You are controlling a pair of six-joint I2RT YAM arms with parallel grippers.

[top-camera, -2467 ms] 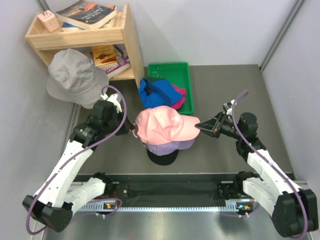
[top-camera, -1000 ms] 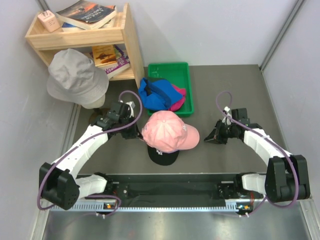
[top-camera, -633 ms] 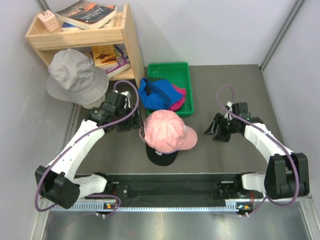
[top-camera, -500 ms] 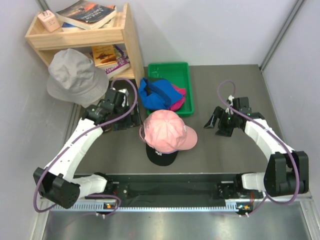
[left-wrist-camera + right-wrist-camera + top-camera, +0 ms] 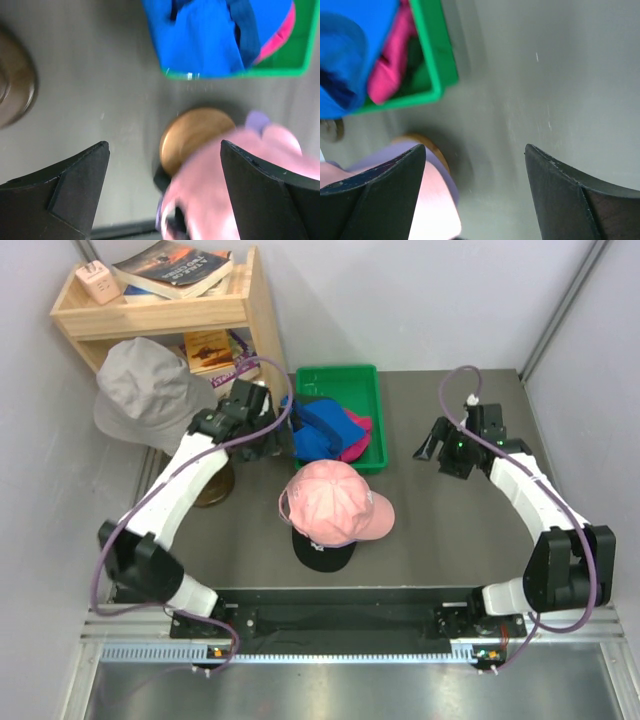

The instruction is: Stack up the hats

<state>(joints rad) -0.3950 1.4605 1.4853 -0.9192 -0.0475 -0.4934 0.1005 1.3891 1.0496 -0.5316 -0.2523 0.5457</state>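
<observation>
Both sets of jaws gape wide, empty. Ahead of the left gripper [image 5: 164, 145], the blue cap [image 5: 205, 35] hides most of the magenta cap [image 5: 285, 30] in the green tray [image 5: 280, 67]. Between the grippers, the pink cap [image 5: 335, 502] covers the stack, and only the black cap [image 5: 322, 555] brim shows. A blurred lavender cap [image 5: 440, 172] edge sits left of the right gripper [image 5: 474, 147].

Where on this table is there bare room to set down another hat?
Widest: the table right of the pink cap, out to the right arm. Also bare: behind, between the green tray and the right wall. Crowded: the back left, with wooden shelf, grey bucket hat and left end effector.
</observation>
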